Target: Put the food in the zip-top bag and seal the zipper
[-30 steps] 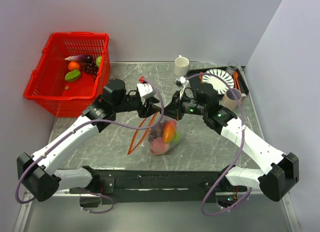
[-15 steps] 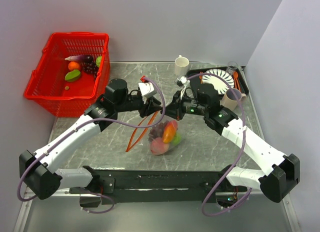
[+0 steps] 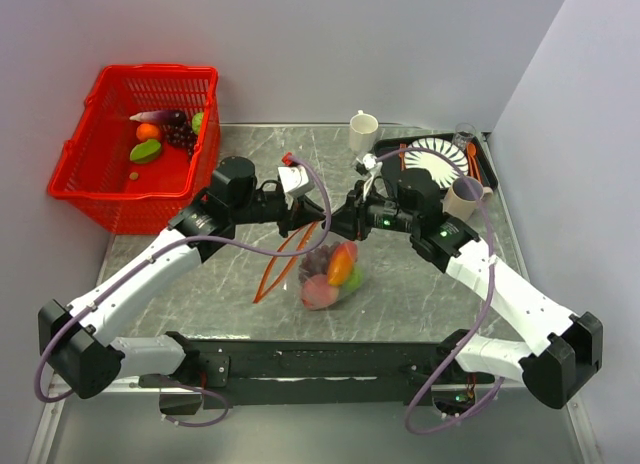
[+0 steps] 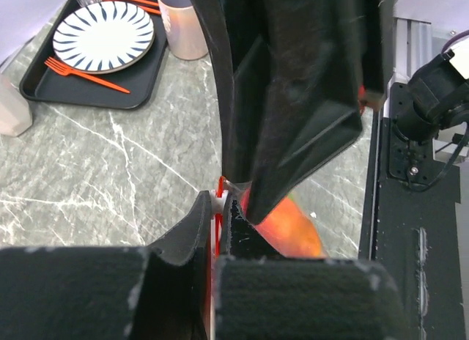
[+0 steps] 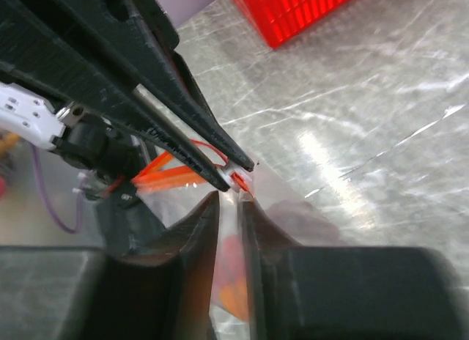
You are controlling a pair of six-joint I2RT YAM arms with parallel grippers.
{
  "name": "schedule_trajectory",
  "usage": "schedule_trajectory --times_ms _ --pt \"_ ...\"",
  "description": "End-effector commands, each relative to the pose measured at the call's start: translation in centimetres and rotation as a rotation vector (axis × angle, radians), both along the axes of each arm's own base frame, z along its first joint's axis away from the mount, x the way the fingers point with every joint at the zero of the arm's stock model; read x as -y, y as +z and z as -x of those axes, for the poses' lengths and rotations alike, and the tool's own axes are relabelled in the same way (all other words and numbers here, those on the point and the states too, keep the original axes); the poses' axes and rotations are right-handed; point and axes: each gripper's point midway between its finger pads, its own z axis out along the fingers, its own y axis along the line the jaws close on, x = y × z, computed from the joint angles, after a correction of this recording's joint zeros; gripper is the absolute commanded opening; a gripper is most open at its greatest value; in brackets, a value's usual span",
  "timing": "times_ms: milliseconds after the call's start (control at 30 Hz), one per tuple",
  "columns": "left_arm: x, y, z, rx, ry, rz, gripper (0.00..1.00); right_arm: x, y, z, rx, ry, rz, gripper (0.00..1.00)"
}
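Pinched the left claw (image 4: 216,230) fully closed within the last second (had been gaping a moment back), so now gripping the zipper (image 4: 219,187) at the lower centre of its wrist view. Eased the right claw (image 5: 231,207) meanwhile out of a tight clamp: parted a crack at the bottom centre of its own view, with clear film between the fingers and the red strip just above their tips. Reads as a handover of the hold, or the start of a slide along the strip to press it closed; hard to say which. Otherwise barely shifted, with both claws meeting at the same spot, mid-frame in the top view.

Found just below that meeting point in the frame, over the tabletop (image 3: 420,284): the bag (image 3: 318,262), clear and crumpled, bulging with food (image 3: 340,264) (orange, pink and green pieces, something dark behind). Judged already loaded, with sealing left to finish. Cannot tell how much of the zipper is pressed shut, nor whether hanging or resting.
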Motion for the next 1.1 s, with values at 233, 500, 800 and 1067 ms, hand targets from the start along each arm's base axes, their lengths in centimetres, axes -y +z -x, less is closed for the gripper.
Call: schedule_trajectory --times_ms 233,500,800,1067 --pt "-0.8 7.2 3.4 0.044 -0.069 0.100 0.01 1.2 4.9 2.4 0.249 0.039 -0.123 0.63" --pt "-2.0 10.0 5.8 0.076 -0.093 0.153 0.01 0.9 6.3 3.9 0.303 0.120 -0.161 0.63" --pt "-2.7 10.1 7.6 0.056 -0.133 0.168 0.01 0.0 7.1 5.3 0.309 0.218 -0.188 0.59" --pt "-2.4 9.9 8.0 0.011 -0.154 0.172 0.01 -1.1 7.6 6.6 0.303 0.290 -0.207 0.50"
